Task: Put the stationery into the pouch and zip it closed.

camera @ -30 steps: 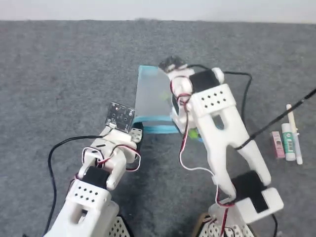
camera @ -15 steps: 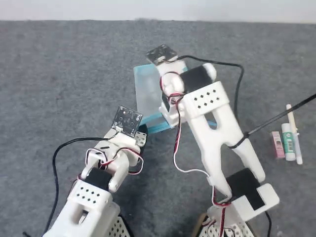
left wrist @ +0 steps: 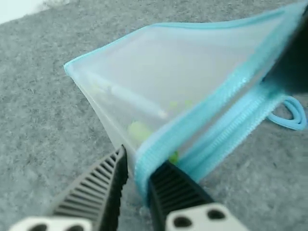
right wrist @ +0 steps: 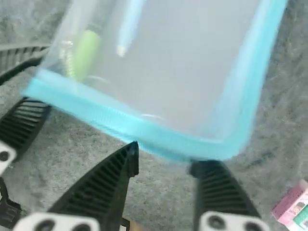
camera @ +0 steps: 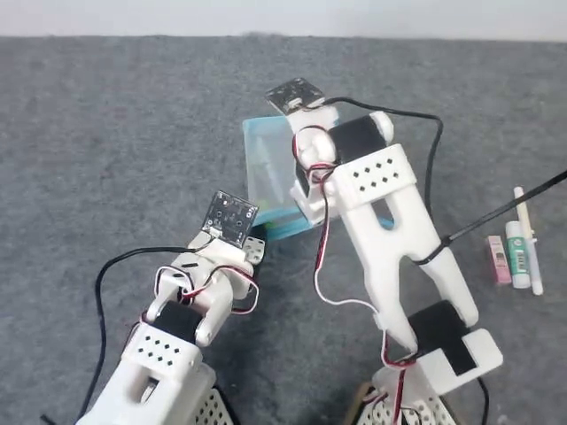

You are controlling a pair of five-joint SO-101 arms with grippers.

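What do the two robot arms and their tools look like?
The left arm and right arm are white plastic shells with black motors, dotted hole patterns and red, white and black cables. The left tool and right tool are black, ribbed wedges on white bases.

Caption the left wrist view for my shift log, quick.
Left claw pinching the zipper edge of the translucent pouch, stationery inside, on grey carpet.

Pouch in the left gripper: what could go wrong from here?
1. The left gripper pinches only the thin zip edge of the pouch; it may slip free.
2. The green item inside lies near the zip edge and might slide out if the pouch tips.
3. The pink block and white tube lie outside; zipping now would leave them out.
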